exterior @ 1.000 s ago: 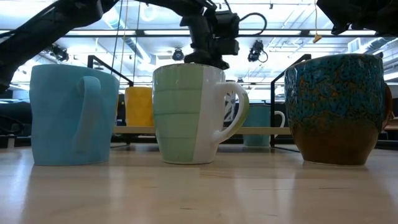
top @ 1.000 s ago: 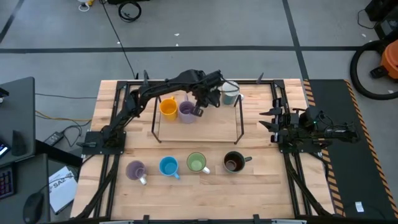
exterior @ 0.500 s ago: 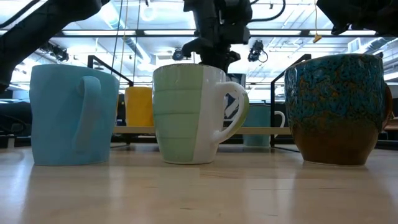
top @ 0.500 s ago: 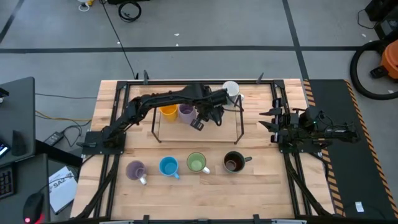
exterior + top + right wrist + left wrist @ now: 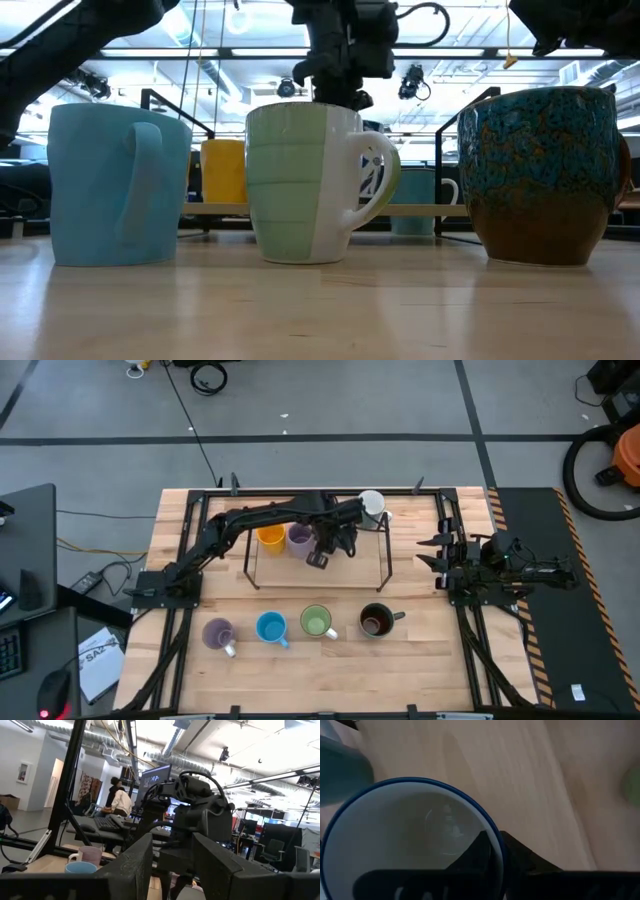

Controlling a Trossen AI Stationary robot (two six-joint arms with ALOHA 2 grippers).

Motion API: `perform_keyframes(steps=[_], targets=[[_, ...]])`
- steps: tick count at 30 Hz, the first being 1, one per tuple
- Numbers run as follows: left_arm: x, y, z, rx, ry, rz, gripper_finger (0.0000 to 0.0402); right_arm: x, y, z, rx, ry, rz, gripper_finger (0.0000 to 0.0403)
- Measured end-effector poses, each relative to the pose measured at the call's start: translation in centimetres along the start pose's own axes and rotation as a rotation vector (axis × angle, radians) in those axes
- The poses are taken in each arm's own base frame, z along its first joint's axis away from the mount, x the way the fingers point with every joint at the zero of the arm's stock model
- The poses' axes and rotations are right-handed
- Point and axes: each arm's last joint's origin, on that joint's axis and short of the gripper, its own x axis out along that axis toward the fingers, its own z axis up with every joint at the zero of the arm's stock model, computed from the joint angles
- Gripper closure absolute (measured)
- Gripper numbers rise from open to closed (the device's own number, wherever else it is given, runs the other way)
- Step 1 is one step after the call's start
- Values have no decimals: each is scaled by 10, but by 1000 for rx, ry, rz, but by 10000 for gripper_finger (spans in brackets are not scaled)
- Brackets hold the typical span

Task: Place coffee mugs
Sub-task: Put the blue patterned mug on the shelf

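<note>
On the wire frame at the far half of the bench, the orange mug and the purple mug stand side by side, touching or nearly so, and count as placed. Just to their right the left gripper hangs over the frame with the white patterned mug in its fingers; the left wrist view shows one dark finger inside the blue rim and the other outside, so they are clamped on the wall of the mug. It appears not yet released, and whether its base touches the frame I cannot tell. Further right, the pale white-teal mug sits on the bench behind the frame's far right corner.

Along the near edge of the bench 4 mugs wait in a row: the lavender mug, the bright blue mug, the light green mug and the dark brown-black mug, each a little apart from its neighbour.

By my reading, 2 mugs are on the frame, 1 is in hand, and 5 are left, so the task is not yet halfway.

The right gripper waits at the right side of the bench, its fingers spread and holding nothing.
</note>
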Motion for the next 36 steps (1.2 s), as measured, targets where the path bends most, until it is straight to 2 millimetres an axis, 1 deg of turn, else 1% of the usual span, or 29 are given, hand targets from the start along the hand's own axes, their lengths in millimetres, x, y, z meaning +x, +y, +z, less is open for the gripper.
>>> perform_keyframes(steps=[7, 13, 18, 33, 36], targets=[[0, 8, -7, -105, -2, -25, 373, 0, 0, 0, 2, -1, 0, 259], [0, 20, -15, -146, -22, -28, 373, 0, 0, 0, 6, -6, 6, 259], [4, 27, -20, -165, -35, -50, 373, 0, 0, 1, 6, -7, 6, 259], [5, 32, -26, -184, -16, -76, 373, 0, 0, 1, 13, -7, 6, 259], [5, 32, -26, -187, -18, -75, 363, 0, 0, 1, 13, -7, 6, 259]])
